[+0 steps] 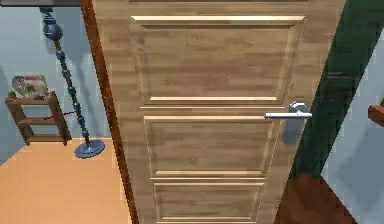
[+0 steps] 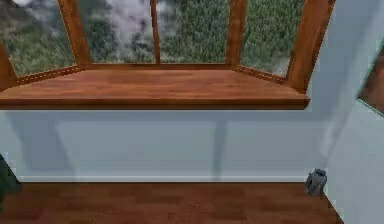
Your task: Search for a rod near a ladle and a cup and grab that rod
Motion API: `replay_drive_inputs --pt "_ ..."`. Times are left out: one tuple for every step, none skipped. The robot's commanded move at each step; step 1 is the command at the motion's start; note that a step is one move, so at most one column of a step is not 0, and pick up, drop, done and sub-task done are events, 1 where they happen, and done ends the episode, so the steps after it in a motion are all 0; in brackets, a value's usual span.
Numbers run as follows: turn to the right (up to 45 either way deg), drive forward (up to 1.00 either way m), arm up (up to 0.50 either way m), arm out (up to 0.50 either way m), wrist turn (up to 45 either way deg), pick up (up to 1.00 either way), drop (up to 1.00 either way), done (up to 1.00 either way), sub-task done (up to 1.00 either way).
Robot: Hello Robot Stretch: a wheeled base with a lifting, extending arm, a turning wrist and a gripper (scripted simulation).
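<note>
A wooden panelled door (image 1: 215,110) with a silver lever handle (image 1: 288,113) stands close in front in the forward view. The arm side view looks onto a bay window (image 2: 160,35) with a wide wooden sill (image 2: 150,88) above a pale blue wall.
Past the door, at the forward view's left, a dark beaded floor lamp pole (image 1: 68,80) rises from a round base (image 1: 88,150) beside a small wooden shelf (image 1: 35,112) on a light wood floor. A small grey object (image 2: 317,180) sits at the wall's foot on dark floorboards.
</note>
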Motion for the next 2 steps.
replay_drive_inputs --pt "-45.0 0.0 0.0 0.0 0.0 0.0 0.0 0.0 0.0" --pt "-39.0 0.0 0.0 0.0 0.0 0.0 0.0 0.0 0.0"
